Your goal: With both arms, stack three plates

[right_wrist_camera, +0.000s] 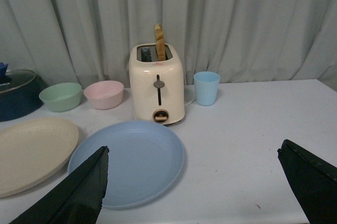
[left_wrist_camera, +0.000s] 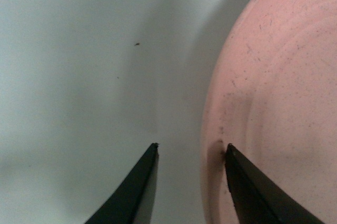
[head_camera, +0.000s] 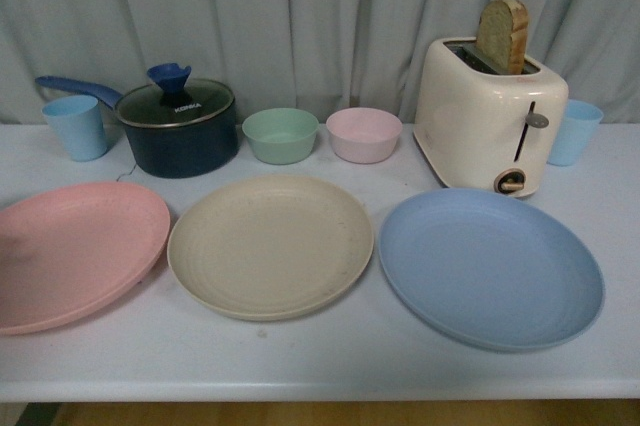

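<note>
Plates lie side by side on the near table: pink plate left, beige plate middle, blue plate right. My left gripper is narrowly parted, its jaws straddling the pink plate's rim. My right gripper gapes wide above the table by the blue plate, the toaster beyond.

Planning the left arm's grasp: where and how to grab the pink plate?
Probably pinch the rim of the pink plate at its outer edge, from the robot's left. It lies flat and shallow on the table, so only the thin rim offers a hold. The open left gripper straddles that rim: one finger over table, one over plate.
</note>
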Controlling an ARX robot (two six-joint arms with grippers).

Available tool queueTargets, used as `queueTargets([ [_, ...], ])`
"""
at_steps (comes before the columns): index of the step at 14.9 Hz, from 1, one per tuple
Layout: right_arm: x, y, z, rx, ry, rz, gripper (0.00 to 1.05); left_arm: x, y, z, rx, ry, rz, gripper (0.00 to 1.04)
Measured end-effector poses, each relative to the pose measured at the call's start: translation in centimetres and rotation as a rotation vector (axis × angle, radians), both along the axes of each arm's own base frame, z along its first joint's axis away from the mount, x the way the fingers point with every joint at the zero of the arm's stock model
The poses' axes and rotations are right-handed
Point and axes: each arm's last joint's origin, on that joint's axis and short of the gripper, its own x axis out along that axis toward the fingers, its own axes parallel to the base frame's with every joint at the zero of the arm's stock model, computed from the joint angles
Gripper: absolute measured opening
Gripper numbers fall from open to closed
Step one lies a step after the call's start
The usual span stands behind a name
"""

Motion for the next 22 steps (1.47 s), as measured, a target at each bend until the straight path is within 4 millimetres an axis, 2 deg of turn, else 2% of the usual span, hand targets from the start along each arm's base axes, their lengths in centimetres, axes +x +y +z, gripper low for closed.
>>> queueTargets([
  [2, 0.0, 0.0, 0.0, 0.000, 0.000, 0.000, 0.98, 0.1, 0.1, 0.1, -0.003, -0.008, 0.009, 0.14],
  [4, 0.0, 0.0, 0.0, 0.000, 0.000, 0.000, 0.98, 0.0, 0.6, 0.5, -0.067, -0.023, 0.028, 0.03],
  [6, 0.0, 0.0, 0.0, 0.000, 0.000, 0.000, 0.98, -0.4, 0.7, 1.1, -0.086, -0.031, 0.063, 0.03],
  [8, 0.0, 0.0, 0.0, 0.000, 0.000, 0.000, 0.98, -1.0, 0.2, 3.3, -0.083, -0.051, 0.100, 0.03],
  [11, 0.0, 0.0, 0.0, 0.000, 0.000, 0.000, 0.98, -2.1, -1.9, 8.4, -0.107, -0.109, 0.147, 0.03],
  [12, 0.0, 0.0, 0.0, 0.000, 0.000, 0.000, 0.98, -2.3, -3.1, 9.9, -0.124, -0.132, 0.151, 0.03],
  [14, 0.0, 0.0, 0.0, 0.000, 0.000, 0.000, 0.98, -2.4, -6.7, 12.5, -0.157, -0.178, 0.111, 0.03],
  [16, 0.0, 0.0, 0.0, 0.000, 0.000, 0.000, 0.98, -1.9, -11.5, 13.9, -0.175, -0.211, 0.045, 0.03],
  [17, 0.0, 0.0, 0.0, 0.000, 0.000, 0.000, 0.98, -1.6, -15.0, 13.5, -0.194, -0.194, -0.006, 0.03],
  [18, 0.0, 0.0, 0.0, 0.000, 0.000, 0.000, 0.98, -1.4, -17.1, 12.8, -0.205, -0.168, -0.042, 0.03],
  [21, 0.0, 0.0, 0.0, 0.000, 0.000, 0.000, 0.98, -0.8, -21.3, 10.0, -0.224, -0.087, -0.086, 0.03],
  [22, 0.0, 0.0, 0.0, 0.000, 0.000, 0.000, 0.98, -0.6, -21.8, 9.4, -0.220, -0.071, -0.092, 0.03],
])
